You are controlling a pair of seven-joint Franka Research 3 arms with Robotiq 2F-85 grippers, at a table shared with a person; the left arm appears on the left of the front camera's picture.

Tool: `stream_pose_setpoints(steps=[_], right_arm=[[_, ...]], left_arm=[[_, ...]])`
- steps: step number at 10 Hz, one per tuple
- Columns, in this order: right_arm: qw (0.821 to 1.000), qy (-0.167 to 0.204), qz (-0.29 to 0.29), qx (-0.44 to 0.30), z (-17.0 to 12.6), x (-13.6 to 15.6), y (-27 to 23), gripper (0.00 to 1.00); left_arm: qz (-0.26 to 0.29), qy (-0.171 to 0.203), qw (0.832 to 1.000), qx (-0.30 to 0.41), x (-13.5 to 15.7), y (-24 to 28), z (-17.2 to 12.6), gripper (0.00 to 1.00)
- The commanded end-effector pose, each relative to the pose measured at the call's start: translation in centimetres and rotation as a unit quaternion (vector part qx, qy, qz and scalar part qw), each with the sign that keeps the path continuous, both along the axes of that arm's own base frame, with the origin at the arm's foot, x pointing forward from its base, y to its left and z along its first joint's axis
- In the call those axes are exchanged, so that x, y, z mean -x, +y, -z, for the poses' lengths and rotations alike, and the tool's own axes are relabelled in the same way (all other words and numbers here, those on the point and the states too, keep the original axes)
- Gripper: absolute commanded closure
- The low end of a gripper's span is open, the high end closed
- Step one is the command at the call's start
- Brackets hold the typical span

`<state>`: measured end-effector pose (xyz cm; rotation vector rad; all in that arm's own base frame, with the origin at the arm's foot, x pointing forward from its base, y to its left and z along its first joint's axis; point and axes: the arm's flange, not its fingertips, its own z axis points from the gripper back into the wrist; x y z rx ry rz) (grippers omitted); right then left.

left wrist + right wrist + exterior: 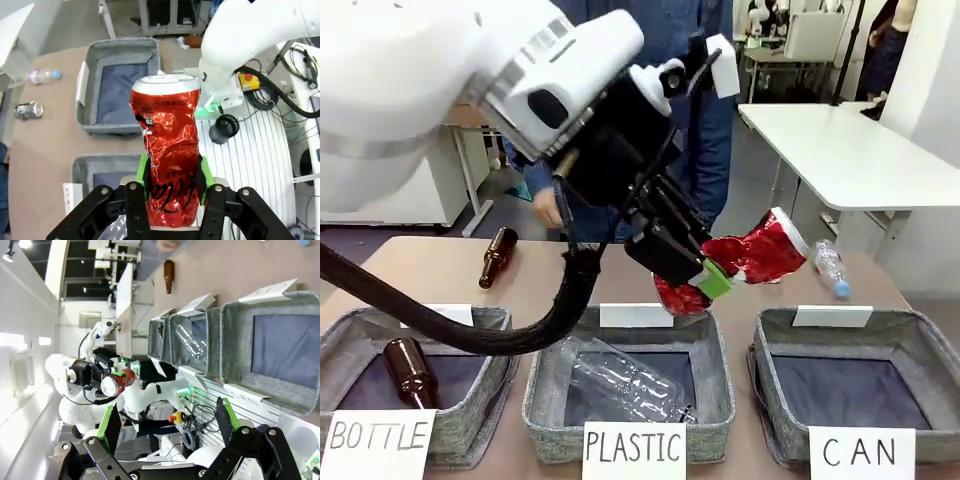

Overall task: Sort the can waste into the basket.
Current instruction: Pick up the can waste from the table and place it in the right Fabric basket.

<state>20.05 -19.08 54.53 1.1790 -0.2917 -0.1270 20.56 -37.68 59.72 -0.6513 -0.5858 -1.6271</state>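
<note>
The red can (760,252), crushed in the middle, hangs in the air with my left gripper (705,278) shut on its lower half, above the gap between the PLASTIC and CAN baskets. In the left wrist view the green pads (143,172) pinch the red can (169,160), silver top pointing away. The CAN basket (860,328) stands front right with only its dark lining showing inside; it lies beyond the can in the left wrist view (122,46). The dark can (28,110) lies on the table past that basket. My right gripper (167,425) is open, off the table beside the CAN basket (235,355).
The PLASTIC basket (545,385) holds a clear bottle (625,382). The BOTTLE basket (345,335) holds a brown bottle (412,372). Another brown bottle (498,257) and a clear plastic bottle (830,268) lie on the table. A person (705,120) stands at the far side.
</note>
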Motion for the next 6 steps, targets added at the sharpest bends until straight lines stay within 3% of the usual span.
stream_pose_setpoints(steps=[1, 3, 5, 6], right_arm=[[1.0, -0.006, 0.0, -0.005, 0.0, 0.2, 0.1, 0.0], [1.0, -0.006, 0.0, -0.005, 0.0, 0.2, 0.1, 0.0], [1.0, -0.006, 0.0, -0.005, 0.0, 0.2, 0.1, 0.0], [1.0, -0.006, 0.0, -0.005, 0.0, 0.2, 0.1, 0.0]], left_arm=[[0.025, -0.005, 0.999, 0.03, -0.9, -4.7, 1.5, 0.56], [0.01, -0.017, 1.0, -0.02, -2.6, -12.7, 3.8, 0.56], [0.001, -0.055, 0.995, -0.08, -3.1, -19.1, 6.2, 0.56], [0.023, -0.046, 0.995, -0.09, -3.4, -21.2, 7.0, 0.56]])
